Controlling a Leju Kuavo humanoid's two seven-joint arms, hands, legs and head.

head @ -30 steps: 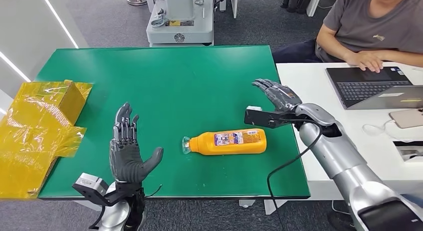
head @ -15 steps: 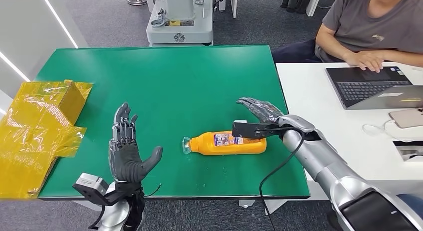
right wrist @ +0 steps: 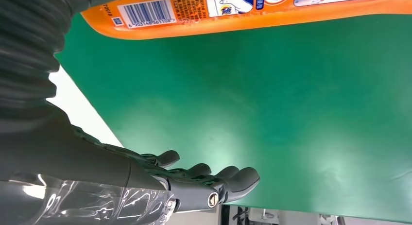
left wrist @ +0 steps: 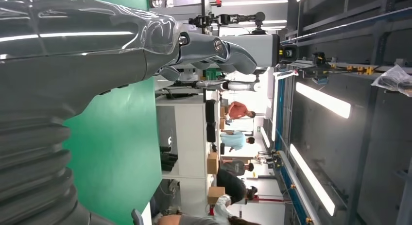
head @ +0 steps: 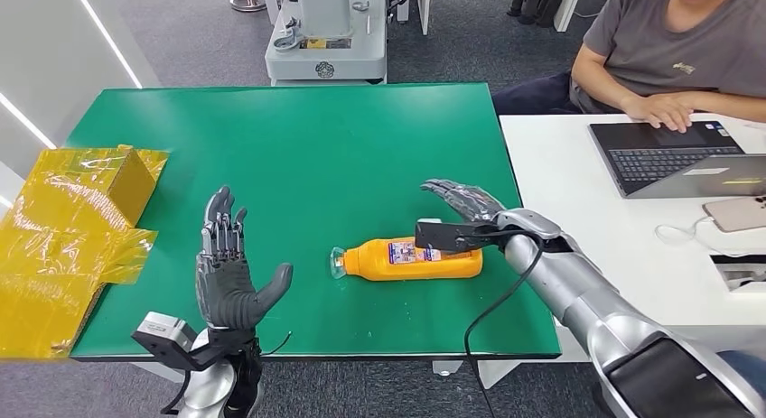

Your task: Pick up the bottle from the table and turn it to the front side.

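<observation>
In the head view, the orange bottle (head: 414,258) is seen lying on its side in the lower middle of the frame, on the green table (head: 298,147), its long axis running left to right across the picture with the pale cap toward the left and the flat base toward the right; a label with print faces upward. The right hand (head: 462,201) is held just above and behind the base end, fingers spread, nothing grasped. The left hand (head: 228,274) is raised at the lower left, palm open and empty, well apart from the bottle. A rigid plastic body is judged likely, smooth and somewhat slippery, possibly weighty if full; a hold across the broad middle, near the label, is judged best for turning. In the left wrist view, the left hand's fingers (left wrist: 228,50) are extended with nothing held. In the right wrist view, the bottle (right wrist: 243,11) lies along the top edge, barcode showing, while the open fingers (right wrist: 214,179) sit at the lower middle.
</observation>
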